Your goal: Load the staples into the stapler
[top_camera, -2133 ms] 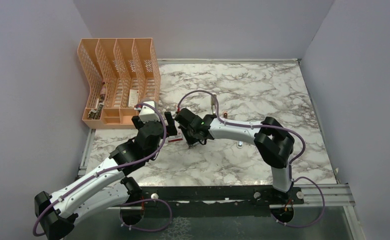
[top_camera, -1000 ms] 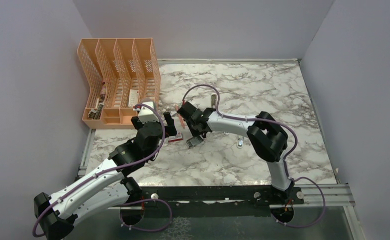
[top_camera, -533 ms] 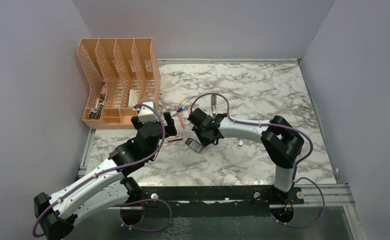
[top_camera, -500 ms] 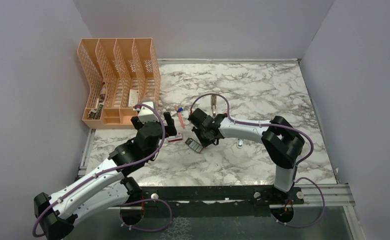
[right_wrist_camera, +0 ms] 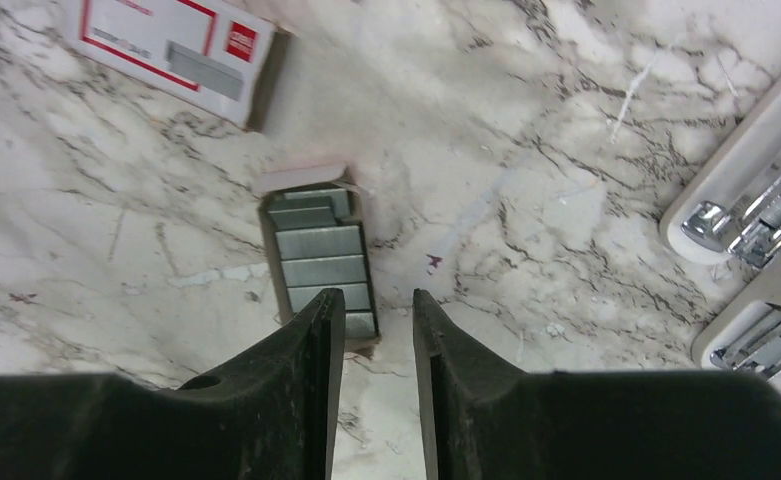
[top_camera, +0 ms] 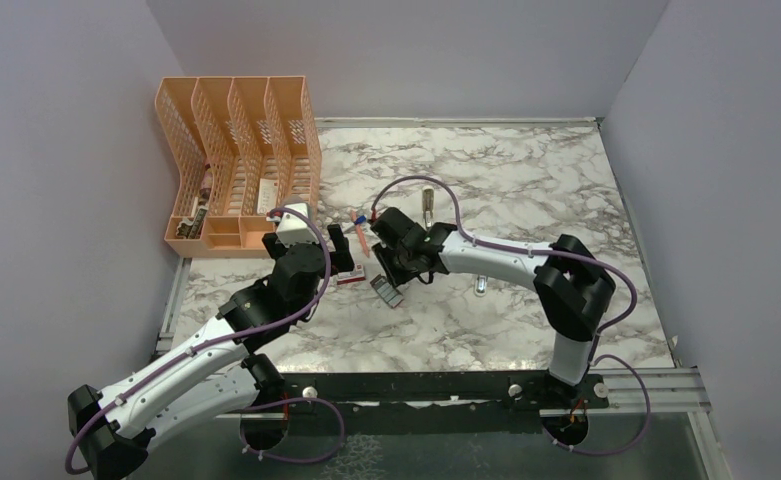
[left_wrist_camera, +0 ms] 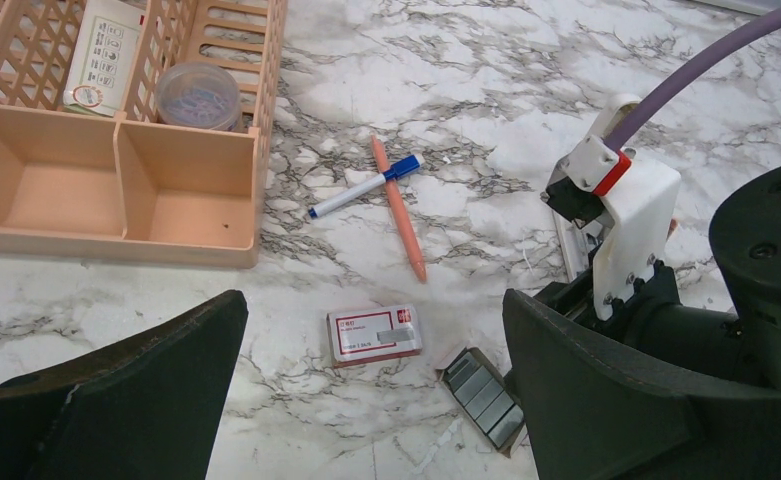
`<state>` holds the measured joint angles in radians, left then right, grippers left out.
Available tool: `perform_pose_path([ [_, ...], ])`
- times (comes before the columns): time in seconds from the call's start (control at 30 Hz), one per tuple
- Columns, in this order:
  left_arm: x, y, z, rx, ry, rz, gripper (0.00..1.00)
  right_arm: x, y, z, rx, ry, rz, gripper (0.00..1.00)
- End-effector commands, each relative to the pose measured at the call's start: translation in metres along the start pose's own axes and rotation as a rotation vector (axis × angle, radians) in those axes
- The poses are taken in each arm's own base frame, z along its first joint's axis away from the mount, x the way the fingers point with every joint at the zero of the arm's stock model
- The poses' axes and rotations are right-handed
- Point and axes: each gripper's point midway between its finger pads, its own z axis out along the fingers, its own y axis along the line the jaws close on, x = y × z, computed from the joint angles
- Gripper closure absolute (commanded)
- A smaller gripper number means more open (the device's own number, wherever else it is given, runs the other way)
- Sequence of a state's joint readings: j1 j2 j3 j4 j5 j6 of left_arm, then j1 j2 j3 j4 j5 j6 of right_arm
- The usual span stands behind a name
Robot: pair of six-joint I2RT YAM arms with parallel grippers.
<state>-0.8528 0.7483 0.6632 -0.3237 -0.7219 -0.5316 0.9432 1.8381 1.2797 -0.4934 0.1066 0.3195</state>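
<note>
The staples [right_wrist_camera: 318,265] lie on the worktop [right_wrist_camera: 526,330] just beyond the right pincer's tips. They are several short grey blocks laid side by side in a shallow open card tray. I judge them dense for their size and stiff, but brittle along the glue lines, so a strip would likely snap if bent or pried by 1 end. The metal looks smooth and probably slippery, and the light tray would likely slide if nudged. The best hold seems to be across the 2 long sides of a block near its middle, squeezed gently and lifted straight up.

The right pincer [right_wrist_camera: 376,300] points down at the tray's near end with its jaws only narrowly parted. Bare worktop shows in the gap and nothing is held. One fingertip [right_wrist_camera: 321,310] overlaps the tray's near corner in the wrist view; whether it touches I cannot tell.

The left pincer [left_wrist_camera: 373,305] hangs with its jaws spread wide and empty. It grips nothing and sits above the red-and-white box [left_wrist_camera: 374,333], with the tray just beside that box.

Off to 1 side in the right wrist view, the stapler [right_wrist_camera: 721,180] lies opened, its silver inner parts exposed, apart from the staples. It is not yet loaded.

Farther off, an orange pen [left_wrist_camera: 398,208] crosses a blue-capped pen [left_wrist_camera: 361,190], and beyond them stands the orange organiser [left_wrist_camera: 116,130].
</note>
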Motion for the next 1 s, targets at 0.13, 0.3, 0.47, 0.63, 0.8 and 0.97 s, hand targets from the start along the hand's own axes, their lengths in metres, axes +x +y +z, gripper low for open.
perform_pose_path([
  [0.13,-0.006,-0.001,0.000,-0.005,-0.019,-0.014,0.01,-0.028,0.031,0.008,-0.050,-0.075,-0.070,0.73],
  [0.3,-0.006,0.000,0.000,-0.007,-0.021,-0.014,0.01,-0.030,0.035,0.019,-0.040,-0.068,-0.080,0.74],
  [0.47,-0.008,0.005,-0.001,-0.035,-0.026,-0.018,0.01,-0.029,0.035,0.025,-0.025,-0.058,-0.088,0.71],
  [0.63,-0.010,0.015,-0.003,-0.082,-0.037,-0.035,0.02,-0.027,0.038,0.028,-0.022,-0.053,-0.104,0.64],
  [0.8,-0.012,0.016,-0.005,-0.082,-0.043,-0.042,0.01,-0.024,0.040,0.030,-0.012,-0.047,-0.116,0.61],
  [0.97,-0.011,0.016,-0.006,-0.079,-0.045,-0.049,0.01,-0.021,0.038,0.035,0.023,-0.035,-0.132,0.60],
])
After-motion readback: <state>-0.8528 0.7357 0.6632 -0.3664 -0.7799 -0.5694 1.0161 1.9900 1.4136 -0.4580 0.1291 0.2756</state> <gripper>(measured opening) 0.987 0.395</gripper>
